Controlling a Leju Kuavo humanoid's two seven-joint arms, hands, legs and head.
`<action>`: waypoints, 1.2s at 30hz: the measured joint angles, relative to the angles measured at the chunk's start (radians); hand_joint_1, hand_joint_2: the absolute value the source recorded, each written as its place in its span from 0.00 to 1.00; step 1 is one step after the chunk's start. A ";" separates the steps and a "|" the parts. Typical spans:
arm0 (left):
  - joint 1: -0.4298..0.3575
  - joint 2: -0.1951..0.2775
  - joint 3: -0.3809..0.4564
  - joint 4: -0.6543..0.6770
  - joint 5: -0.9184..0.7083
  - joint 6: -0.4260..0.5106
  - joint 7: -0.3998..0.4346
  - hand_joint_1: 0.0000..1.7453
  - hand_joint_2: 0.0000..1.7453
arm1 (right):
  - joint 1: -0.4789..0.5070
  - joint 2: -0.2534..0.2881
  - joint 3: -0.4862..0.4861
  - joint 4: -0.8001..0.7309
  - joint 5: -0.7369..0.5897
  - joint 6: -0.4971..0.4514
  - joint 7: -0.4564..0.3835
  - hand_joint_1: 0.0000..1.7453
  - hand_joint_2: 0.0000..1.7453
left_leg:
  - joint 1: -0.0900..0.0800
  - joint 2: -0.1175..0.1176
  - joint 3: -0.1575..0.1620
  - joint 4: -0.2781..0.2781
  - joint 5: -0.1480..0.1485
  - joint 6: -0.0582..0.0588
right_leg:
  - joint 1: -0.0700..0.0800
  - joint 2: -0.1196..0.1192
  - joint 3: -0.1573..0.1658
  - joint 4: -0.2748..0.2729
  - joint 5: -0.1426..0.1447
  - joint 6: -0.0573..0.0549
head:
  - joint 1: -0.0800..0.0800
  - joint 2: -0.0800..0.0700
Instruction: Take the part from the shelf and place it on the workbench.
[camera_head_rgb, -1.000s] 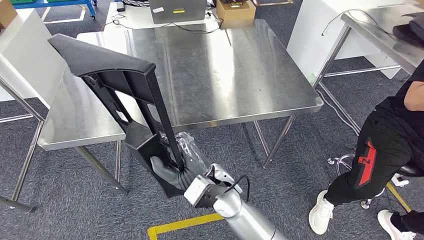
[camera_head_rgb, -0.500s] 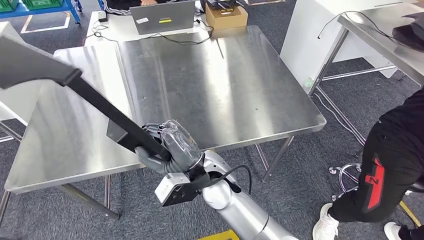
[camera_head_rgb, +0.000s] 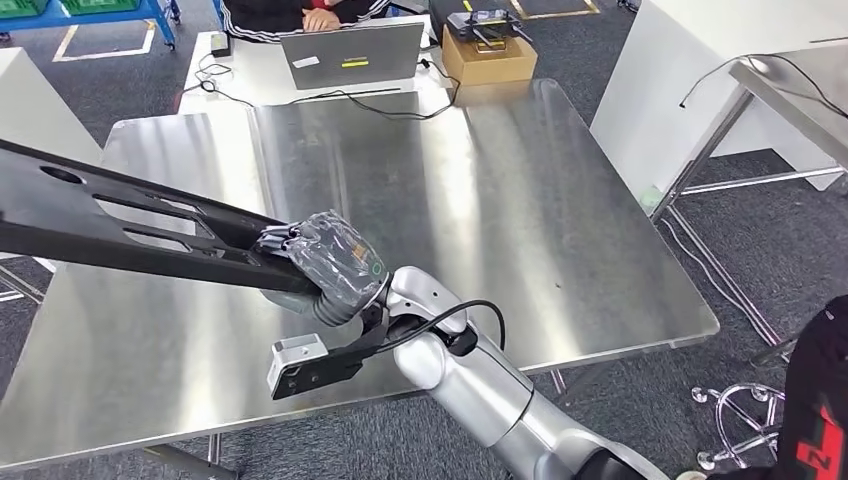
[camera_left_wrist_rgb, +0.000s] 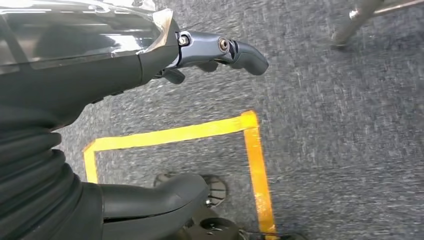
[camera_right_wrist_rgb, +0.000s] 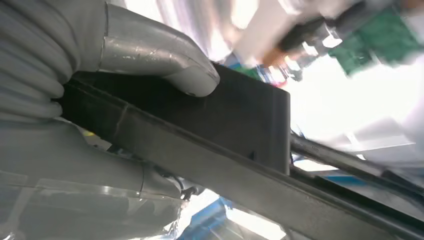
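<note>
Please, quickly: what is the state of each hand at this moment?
Left hand: open, holds nothing, hangs over the floor.
Right hand: grips the long black part above the steel workbench.

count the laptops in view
1: a grey laptop on the white desk behind the steel workbench, beside a cardboard box. Others could sit beyond the head view's frame.

Far end of the black part (camera_head_rgb: 130, 225) (long, slotted) beyond the head view's edge
</note>
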 joint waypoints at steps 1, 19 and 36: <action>-0.003 0.000 0.000 0.000 0.000 0.001 0.001 0.00 1.00 | -0.007 0.003 0.002 0.003 0.002 0.000 0.001 1.00 1.00 | 0.000 0.001 0.015 -0.002 -0.002 -0.006 | 0.002 0.000 0.010 0.003 0.002 -0.021 | -0.002 0.000; -0.024 0.002 -0.008 -0.001 -0.056 0.014 0.053 0.00 1.00 | -0.303 0.107 0.124 0.618 0.349 -0.111 0.149 1.00 1.00 | 0.016 0.033 -0.398 0.091 0.300 -0.004 | -0.006 0.018 0.289 -0.032 -0.248 -0.021 | -0.005 0.000; -0.039 0.002 -0.016 -0.003 -0.076 0.004 0.044 0.00 1.00 | -0.318 0.123 0.271 0.934 0.562 -0.130 0.173 1.00 1.00 | 0.001 0.020 -0.329 0.088 0.218 0.005 | 0.005 0.013 0.140 -0.037 -0.107 -0.033 | -0.002 0.000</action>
